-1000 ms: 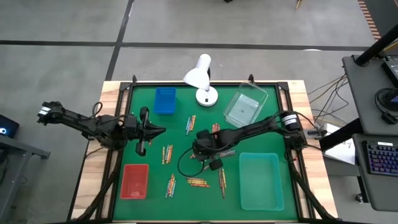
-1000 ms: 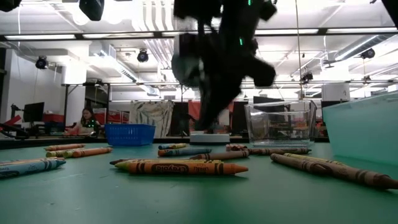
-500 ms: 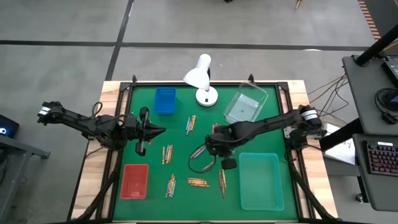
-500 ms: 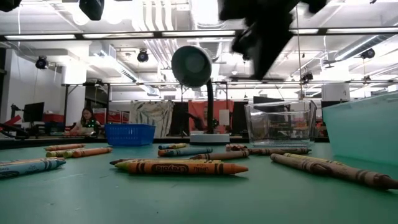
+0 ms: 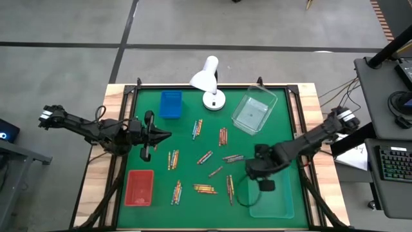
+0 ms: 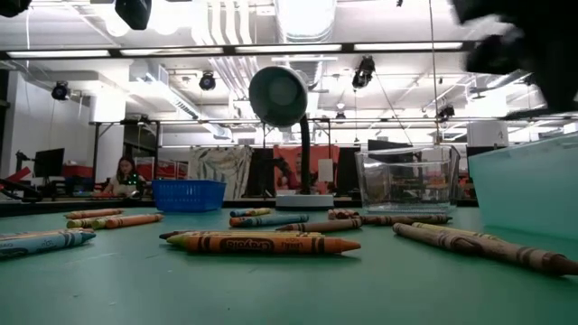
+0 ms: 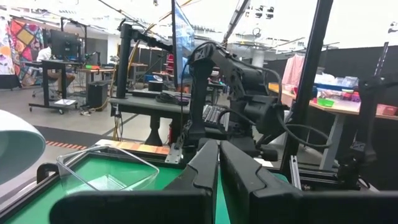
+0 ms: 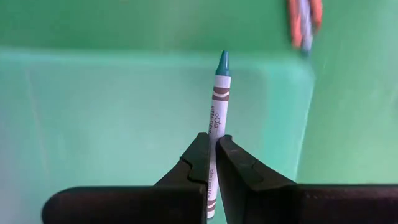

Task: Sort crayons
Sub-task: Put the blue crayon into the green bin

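Since a second ago the right arm has swung off the middle of the green mat (image 5: 193, 106) toward the big teal tray (image 5: 273, 200), and the right gripper (image 8: 211, 152) now hangs over that tray's far left part, fingers pinched on a teal crayon (image 8: 216, 118). It's gripped on the lower paper wrap, with the pointed tip sticking out over the tray.

Left gripper (image 7: 217, 162) waits at the mat's left edge, well away from the teal tray, jaws pressed together on nothing.

Rest of the crayons (image 5: 205, 189) lie loose in small bunches on the mat left of the teal tray. The blue basket (image 5: 170, 104), red tray (image 5: 140, 187) and clear bin (image 5: 253, 111) sit farther off.

My guess on handling: crayons are light, stiff, waxy sticks that snap if squeezed hard and roll easily, so grab mid-wrapper where the paper gives grip. The trays look like smooth hard plastic and the mat looks felt-like.
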Robot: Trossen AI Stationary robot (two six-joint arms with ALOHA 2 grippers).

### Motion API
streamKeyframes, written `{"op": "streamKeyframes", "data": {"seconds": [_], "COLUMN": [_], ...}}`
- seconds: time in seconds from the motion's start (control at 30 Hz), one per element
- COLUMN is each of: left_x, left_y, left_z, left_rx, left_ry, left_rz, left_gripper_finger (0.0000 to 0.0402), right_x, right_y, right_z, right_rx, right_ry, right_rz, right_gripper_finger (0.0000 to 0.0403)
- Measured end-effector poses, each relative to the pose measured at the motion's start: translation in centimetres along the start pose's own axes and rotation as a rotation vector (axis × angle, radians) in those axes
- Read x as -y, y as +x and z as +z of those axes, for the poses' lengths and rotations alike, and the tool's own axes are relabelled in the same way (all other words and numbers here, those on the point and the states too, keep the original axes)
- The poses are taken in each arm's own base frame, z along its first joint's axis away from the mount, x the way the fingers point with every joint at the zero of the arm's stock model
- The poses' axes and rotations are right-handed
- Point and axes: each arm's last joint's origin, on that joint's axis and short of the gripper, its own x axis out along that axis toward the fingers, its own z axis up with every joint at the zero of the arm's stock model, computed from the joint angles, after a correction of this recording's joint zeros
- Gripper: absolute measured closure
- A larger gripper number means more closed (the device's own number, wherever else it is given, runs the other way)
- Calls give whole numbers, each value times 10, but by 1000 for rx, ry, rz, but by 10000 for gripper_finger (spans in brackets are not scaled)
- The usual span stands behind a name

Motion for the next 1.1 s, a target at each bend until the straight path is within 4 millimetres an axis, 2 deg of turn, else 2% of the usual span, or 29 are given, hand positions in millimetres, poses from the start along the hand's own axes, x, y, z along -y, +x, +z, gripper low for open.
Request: {"op": "streamKeyframes", "data": {"seconds": [0.13, 0.27, 0.4, 0.53, 0.77, 1.1], "left_x": [0, 0, 0, 0, 0, 0], "left_y": [1, 1, 1, 2, 2, 2], "left_z": [-1, -1, -1, -2, -2, -3], "left_rx": [-4, -6, -6, -9, -12, -17], "left_ry": [1, 2, 2, 3, 4, 6], "left_rz": [0, 1, 1, 1, 3, 3], "left_gripper_finger": [402, 402, 402, 402, 402, 402], "right_x": [-2, 1, 4, 7, 6, 5], "right_y": [16, 34, 51, 59, 60, 60], "right_z": [-31, -47, -49, -48, -43, -41], "right_rx": [-46, -58, -47, -3, 83, 105], "right_ry": [82, 109, 83, 53, 43, 51], "right_rz": [-22, -68, -87, -151, -185, -166], "right_gripper_finger": [393, 393, 393, 393, 392, 390]}}
